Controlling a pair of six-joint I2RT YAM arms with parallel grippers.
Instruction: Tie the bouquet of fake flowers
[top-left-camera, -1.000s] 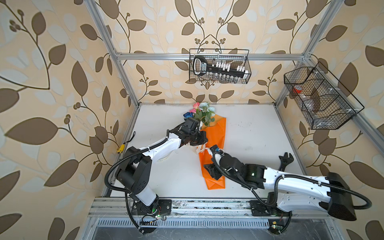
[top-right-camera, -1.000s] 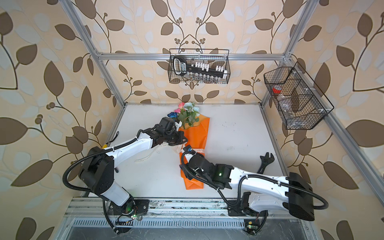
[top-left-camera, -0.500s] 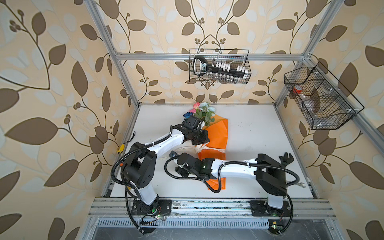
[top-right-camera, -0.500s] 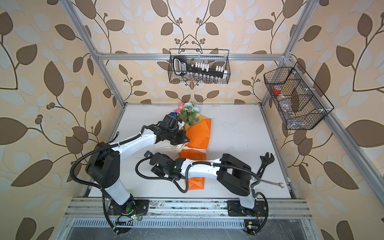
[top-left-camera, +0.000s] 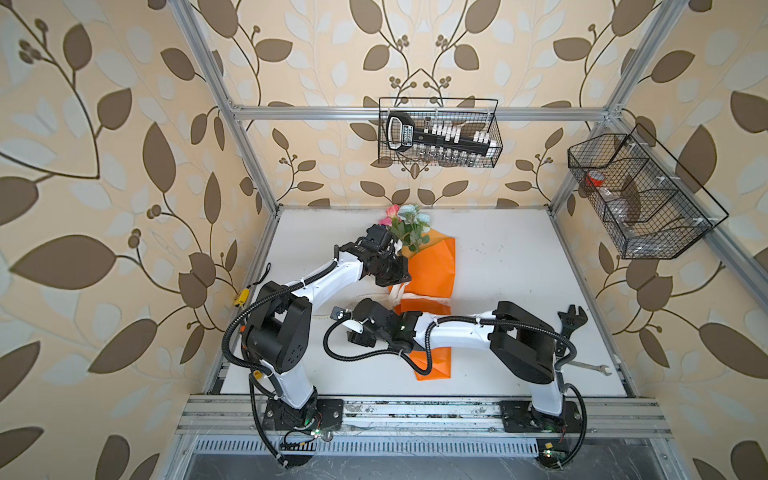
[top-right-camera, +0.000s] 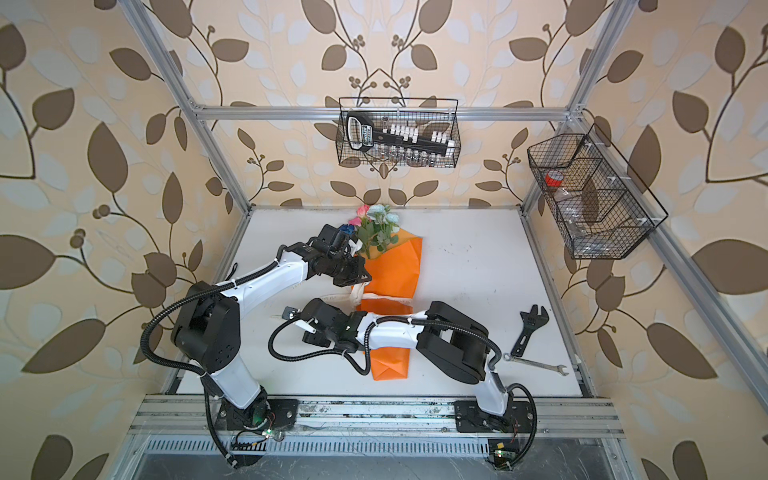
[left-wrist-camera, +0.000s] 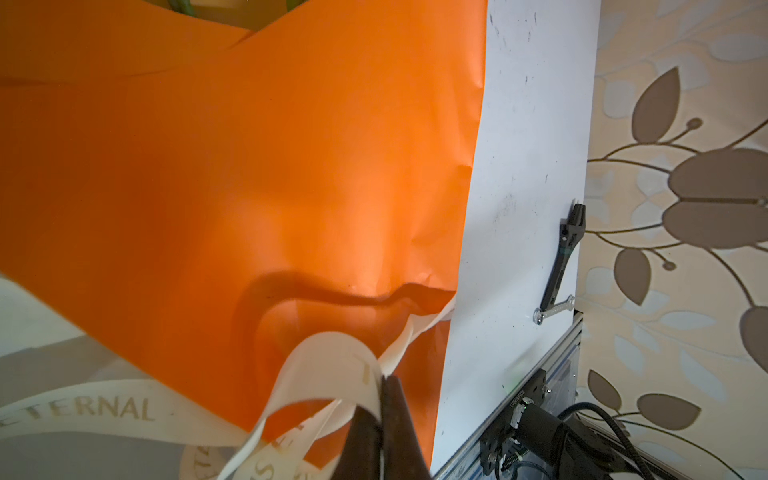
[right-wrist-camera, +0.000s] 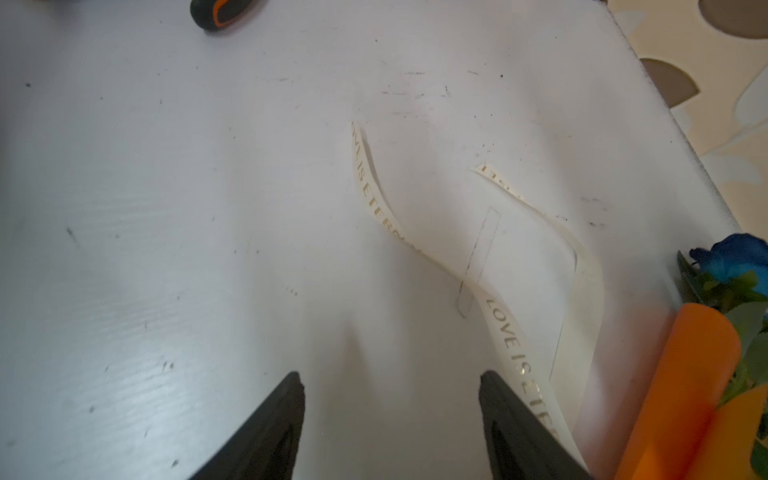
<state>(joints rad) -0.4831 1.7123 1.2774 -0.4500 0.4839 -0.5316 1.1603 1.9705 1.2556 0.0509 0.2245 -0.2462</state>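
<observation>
The bouquet of fake flowers lies in mid-table in both top views, with pink and pale blooms (top-left-camera: 406, 220) (top-right-camera: 376, 224) at the far end and orange wrapping paper (top-left-camera: 432, 266) (top-right-camera: 392, 270) (left-wrist-camera: 249, 166) round the stems. A cream lettered ribbon (top-left-camera: 419, 297) (left-wrist-camera: 332, 353) (right-wrist-camera: 503, 328) crosses the paper. My left gripper (top-left-camera: 401, 280) (top-right-camera: 360, 283) (left-wrist-camera: 384, 380) is shut on a loop of that ribbon at the paper's left edge. My right gripper (top-left-camera: 345, 320) (top-right-camera: 298, 321) (right-wrist-camera: 388, 376) hangs open and holds nothing, over bare table left of the paper, beside the ribbon's loose tails. The right forearm lies across the paper's lower part.
A black adjustable wrench (top-left-camera: 571, 318) and a silver spanner (top-left-camera: 590, 366) lie near the table's right front. A wire basket (top-left-camera: 438, 133) with a socket set hangs on the back wall, another basket (top-left-camera: 636, 195) on the right wall. A screwdriver handle (right-wrist-camera: 216, 12) lies beyond the right gripper.
My right arm has swung left across the bouquet, from over the paper to the bare table beside it, its jaws opening wider. The left gripper has kept its hold and hardly moved.
</observation>
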